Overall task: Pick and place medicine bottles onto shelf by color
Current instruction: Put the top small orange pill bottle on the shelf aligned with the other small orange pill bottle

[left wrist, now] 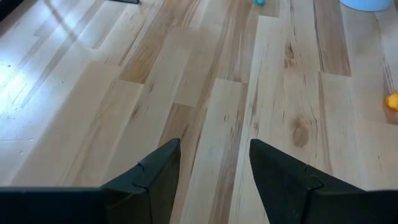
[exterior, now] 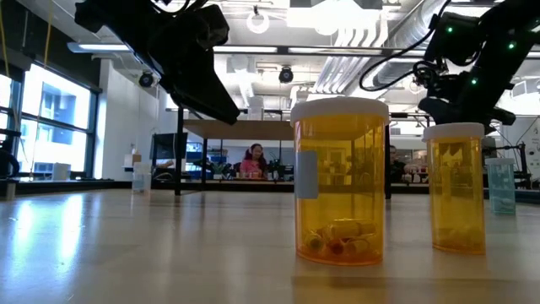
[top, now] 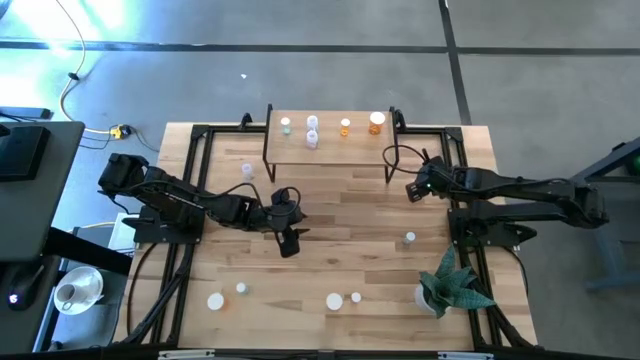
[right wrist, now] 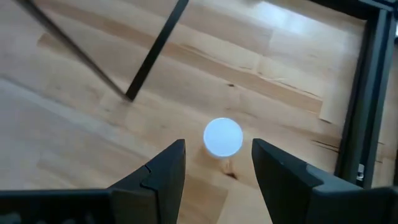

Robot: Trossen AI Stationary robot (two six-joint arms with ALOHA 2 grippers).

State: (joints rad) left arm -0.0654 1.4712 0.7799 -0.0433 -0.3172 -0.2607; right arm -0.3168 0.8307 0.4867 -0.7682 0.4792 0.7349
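My left gripper hangs over bare tabletop at centre, fingers apart and empty. My right gripper, at three o'clock beside the shelf's black leg, hovers with parted fingers above a white-capped bottle, not clamped. Five bottles stand on the shelf at twelve o'clock, among them two orange ones; others are scattered toward six o'clock, including two near the front edge.

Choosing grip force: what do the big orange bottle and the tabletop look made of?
Orange bottle: seemingly clear, glossy amber plastic, since pills show through its wall; its white cap looks like opaque plastic. Tabletop: light wood planks with visible grain, with a sheen reflecting window light.
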